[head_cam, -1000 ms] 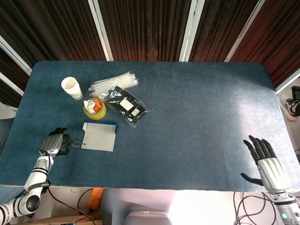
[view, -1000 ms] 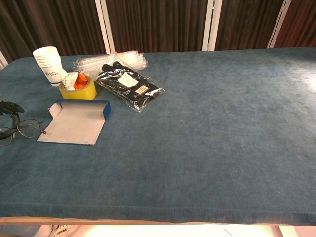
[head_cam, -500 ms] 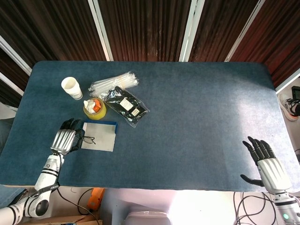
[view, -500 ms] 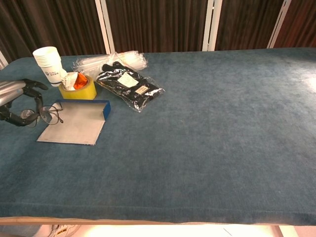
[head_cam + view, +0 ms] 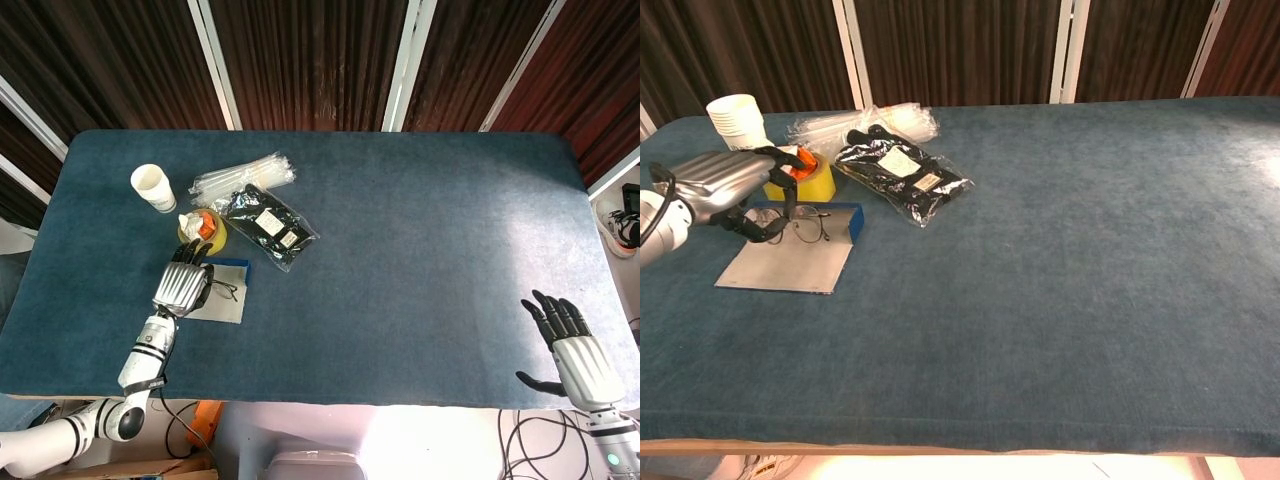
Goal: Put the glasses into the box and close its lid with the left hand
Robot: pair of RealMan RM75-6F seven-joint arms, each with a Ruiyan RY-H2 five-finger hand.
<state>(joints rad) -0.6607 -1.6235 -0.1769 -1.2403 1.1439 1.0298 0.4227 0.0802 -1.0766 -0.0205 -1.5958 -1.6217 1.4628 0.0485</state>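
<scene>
The open box point(image 5: 228, 306) point(image 5: 788, 262) lies flat at the table's left front, blue outside and pale grey inside, with a low blue wall point(image 5: 848, 219) at its far end. My left hand point(image 5: 183, 286) point(image 5: 726, 184) hovers over its left part and pinches thin wire-rimmed glasses point(image 5: 226, 291) point(image 5: 806, 229), which hang just above the box near the blue wall. The hand hides part of the box in the head view. My right hand point(image 5: 571, 352) hovers over the table's front right corner, fingers spread, holding nothing.
Behind the box stand a yellow tape roll point(image 5: 205, 236) point(image 5: 812, 180) with orange stuffing and a stack of paper cups point(image 5: 152, 187) point(image 5: 737, 116). A clear bag of straws point(image 5: 243, 175) and a black packet point(image 5: 268, 225) point(image 5: 903, 181) lie just right of them.
My left hand has carried the glasses from the table's left edge rightward, to above the open box. The right hand has stayed put.
</scene>
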